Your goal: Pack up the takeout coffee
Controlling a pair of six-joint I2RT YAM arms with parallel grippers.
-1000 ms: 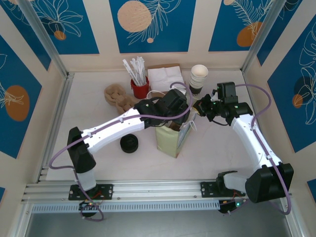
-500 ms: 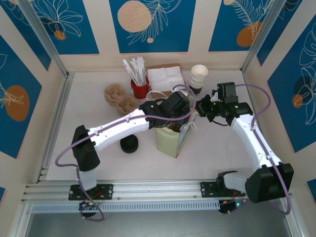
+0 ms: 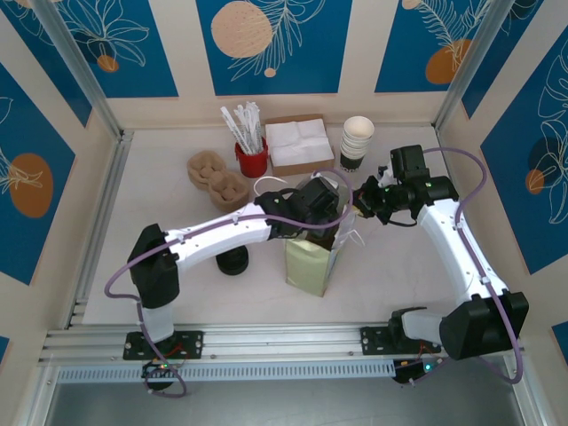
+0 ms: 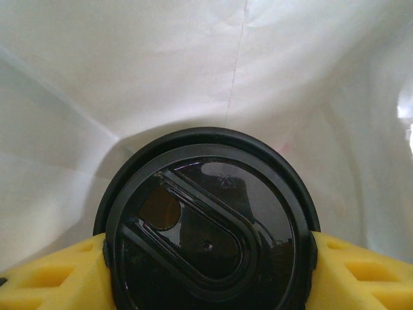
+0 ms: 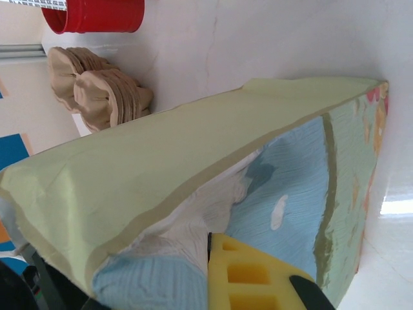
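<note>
Down inside the one bag (image 3: 311, 262) I see the single lidded cup (image 4: 206, 226), my left fingers (image 4: 51, 274) gripping it on both sides. My right fingers (image 5: 248, 274) are pinched shut on the bag's rim. Across the tabletop (image 3: 160, 213) I count one cup stack (image 3: 357, 140), one lid pile (image 3: 232, 259), one red pot (image 3: 252, 161).

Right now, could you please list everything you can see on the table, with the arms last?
takeout coffee: one, black lid, inside the bag
paper bag: one, pale green, table centre
black lids: one pile, left of the bag
cup carriers: one stack, tan, back left
red cup: one, holding white sticks, back
napkins: one stack, white, back centre
white cups: one stack, back right
left gripper: yellow pads either side of the coffee's lid
right gripper: shut on the bag's rim
</note>
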